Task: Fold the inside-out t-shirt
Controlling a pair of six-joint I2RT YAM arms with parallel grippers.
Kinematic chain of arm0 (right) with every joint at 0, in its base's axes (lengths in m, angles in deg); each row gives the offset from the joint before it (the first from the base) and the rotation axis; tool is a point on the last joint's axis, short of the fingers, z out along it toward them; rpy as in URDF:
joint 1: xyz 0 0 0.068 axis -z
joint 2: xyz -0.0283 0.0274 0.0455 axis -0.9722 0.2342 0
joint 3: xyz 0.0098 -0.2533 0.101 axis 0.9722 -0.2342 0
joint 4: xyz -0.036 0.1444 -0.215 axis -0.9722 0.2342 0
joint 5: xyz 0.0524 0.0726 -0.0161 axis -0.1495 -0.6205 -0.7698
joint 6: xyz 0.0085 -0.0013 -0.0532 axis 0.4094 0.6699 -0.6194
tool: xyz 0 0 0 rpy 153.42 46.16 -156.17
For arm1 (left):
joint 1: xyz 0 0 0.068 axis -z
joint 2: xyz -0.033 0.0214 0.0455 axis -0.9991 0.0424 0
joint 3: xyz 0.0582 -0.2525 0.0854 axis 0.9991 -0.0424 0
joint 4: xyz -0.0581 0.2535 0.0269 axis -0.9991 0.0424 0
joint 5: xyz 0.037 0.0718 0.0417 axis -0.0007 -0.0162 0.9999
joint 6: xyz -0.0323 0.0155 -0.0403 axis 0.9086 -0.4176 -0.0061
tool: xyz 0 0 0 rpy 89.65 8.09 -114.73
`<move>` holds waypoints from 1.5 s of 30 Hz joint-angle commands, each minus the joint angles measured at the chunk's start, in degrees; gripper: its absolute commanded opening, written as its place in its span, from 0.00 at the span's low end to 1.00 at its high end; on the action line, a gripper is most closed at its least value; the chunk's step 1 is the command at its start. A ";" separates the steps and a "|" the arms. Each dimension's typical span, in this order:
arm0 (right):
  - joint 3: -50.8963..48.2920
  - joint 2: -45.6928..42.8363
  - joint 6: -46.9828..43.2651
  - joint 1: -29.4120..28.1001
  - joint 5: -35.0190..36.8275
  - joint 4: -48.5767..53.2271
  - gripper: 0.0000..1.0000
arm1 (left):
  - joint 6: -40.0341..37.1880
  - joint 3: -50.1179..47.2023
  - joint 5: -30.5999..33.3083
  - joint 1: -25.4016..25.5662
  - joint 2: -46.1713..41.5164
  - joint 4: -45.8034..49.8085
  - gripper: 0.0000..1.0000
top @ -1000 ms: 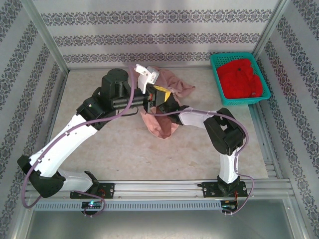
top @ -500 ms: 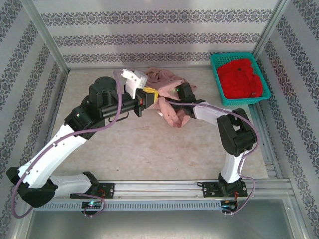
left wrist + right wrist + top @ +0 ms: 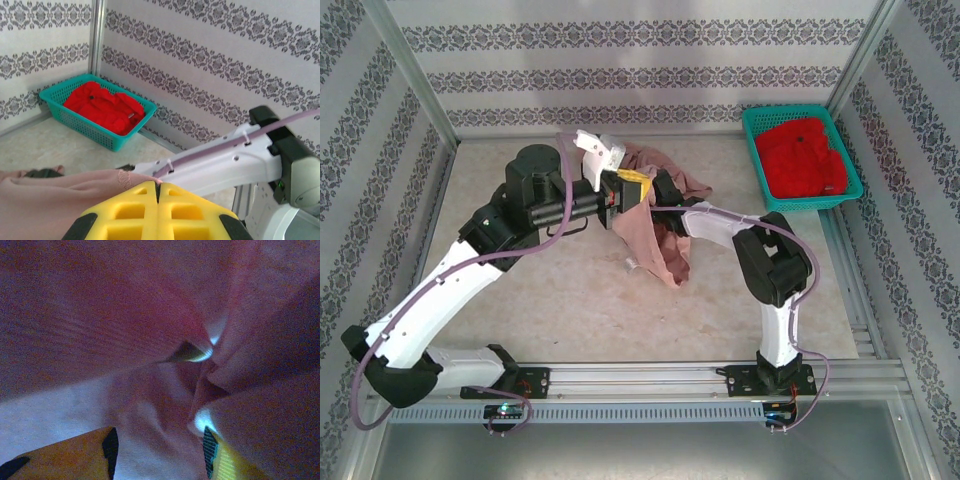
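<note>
I am looking down on the table, and the inside-out t-shirt is bunching near its middle toward the far wall, between the two arms. One part is hanging up off the surface and the rest is trailing down onto it in a crumpled drape. The teal basket is sitting in the far right corner, well apart from the shirt, with the red garment lying inside it.

The left gripper is reaching in from the left, and the shirt is hanging from it. Its own wrist camera is giving me the detail: the yellow fingers are pressing flat together, and a hemmed edge of the pink cloth is running right into the seam between them, so the left gripper is pinching the shirt. That view is also showing the basket and the right arm's white link crossing behind.

The right gripper is sitting in the folds, just beside the left one. From its wrist camera, the right gripper is standing with its jaws apart, pink cloth lying across close ahead of them. I cannot tell whether either finger is touching it.
</note>
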State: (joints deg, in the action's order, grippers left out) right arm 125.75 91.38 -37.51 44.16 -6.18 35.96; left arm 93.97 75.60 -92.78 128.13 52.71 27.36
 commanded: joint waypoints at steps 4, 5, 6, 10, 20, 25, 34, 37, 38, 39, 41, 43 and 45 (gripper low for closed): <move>3.01 3.34 -3.98 -2.17 6.55 3.92 0.55 | 0.44 9.38 -1.15 1.11 2.23 -3.78 0.00; 2.85 3.45 -4.42 -2.49 6.68 3.79 0.56 | 0.11 10.70 -0.70 1.15 2.91 -3.27 0.00; 2.43 3.34 -5.04 -2.97 6.52 3.37 0.57 | -0.33 12.04 -0.02 1.12 3.62 -2.57 0.00; 3.18 4.34 -6.91 -4.23 7.13 3.82 0.60 | -1.16 16.61 0.31 1.10 6.21 -0.57 0.00; 12.93 11.30 -7.42 -5.07 8.14 14.43 0.77 | -3.61 17.37 1.71 1.13 3.91 0.18 0.00; 14.96 13.70 -6.74 -6.06 8.04 20.04 0.76 | -5.08 17.22 6.76 1.10 2.90 0.81 0.00; 16.56 15.34 -4.63 -5.00 -1.00 29.38 0.33 | -6.78 8.09 27.89 0.84 -3.28 -2.18 0.00; 18.02 15.45 -3.84 -3.39 -5.94 31.50 0.15 | -7.39 5.80 34.88 0.12 -4.94 -2.73 0.00; 18.06 14.94 -3.57 -2.87 -7.55 31.58 0.09 | -7.51 5.58 36.27 -0.30 -5.11 -2.18 0.00; 17.59 13.80 -3.27 -2.23 -8.86 31.06 0.01 | -7.53 5.39 37.72 -0.98 -5.35 -1.34 0.00; 16.05 10.42 -2.85 -1.28 -11.37 29.21 0.00 | -7.02 3.93 39.88 -2.63 -5.85 -0.38 0.00; 14.38 5.95 -2.06 -0.44 -13.78 27.03 0.00 | -6.18 0.84 42.36 -5.19 -6.60 -0.44 0.00; 12.88 1.73 -0.91 0.24 -15.77 25.61 0.00 | -4.06 -2.07 43.26 -9.00 -6.89 0.37 0.00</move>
State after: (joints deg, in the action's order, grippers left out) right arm 140.15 100.08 -40.51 43.40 -16.17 61.40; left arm 88.13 76.06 -55.34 122.73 47.08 29.98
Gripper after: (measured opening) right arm 0.069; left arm 0.049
